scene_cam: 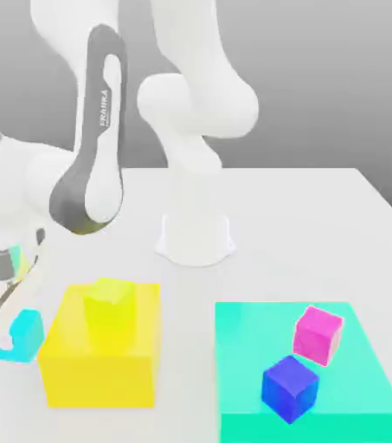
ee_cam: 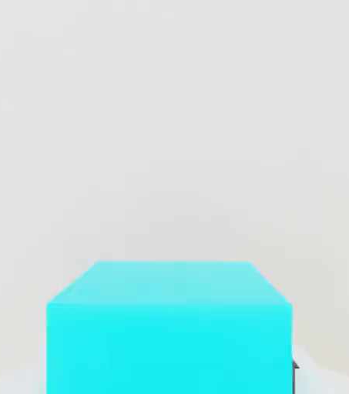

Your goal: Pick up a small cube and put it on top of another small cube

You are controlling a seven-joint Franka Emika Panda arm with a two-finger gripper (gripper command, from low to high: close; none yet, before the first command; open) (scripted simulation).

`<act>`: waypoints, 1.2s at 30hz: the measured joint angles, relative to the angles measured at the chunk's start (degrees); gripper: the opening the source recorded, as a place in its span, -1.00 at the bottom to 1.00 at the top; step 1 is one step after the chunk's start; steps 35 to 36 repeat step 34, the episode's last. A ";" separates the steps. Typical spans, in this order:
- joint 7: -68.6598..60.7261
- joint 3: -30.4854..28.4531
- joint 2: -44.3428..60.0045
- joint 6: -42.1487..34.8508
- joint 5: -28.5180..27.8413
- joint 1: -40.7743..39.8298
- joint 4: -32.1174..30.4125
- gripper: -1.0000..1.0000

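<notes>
A small cyan cube [scene_cam: 28, 333] rests on the white table at the exterior view's left, and my gripper [scene_cam: 13, 344] is down around it, shut on its sides. Up close in the hand view the cyan cube [ee_cam: 169, 327] sits between my fingers, with a sliver of a dark fingertip [ee_cam: 294, 375] against one side. A small yellow-green cube [scene_cam: 108, 304] stands on top of a large yellow block [scene_cam: 104, 363]. A magenta cube [scene_cam: 318, 334] and a blue cube [scene_cam: 290, 388] lie on a large teal block [scene_cam: 355, 407].
My arm's white base [scene_cam: 196, 234] stands at the middle of the table behind the two large blocks. The yellow block is close beside the cyan cube, toward the exterior view's right.
</notes>
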 joint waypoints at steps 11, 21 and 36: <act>-26.17 5.09 0.14 -7.93 -13.16 2.60 7.91 -1.00; -20.09 20.11 -7.77 -20.49 -5.28 20.52 12.68 -1.00; -10.16 21.84 -3.25 -14.72 -3.26 26.97 11.12 1.00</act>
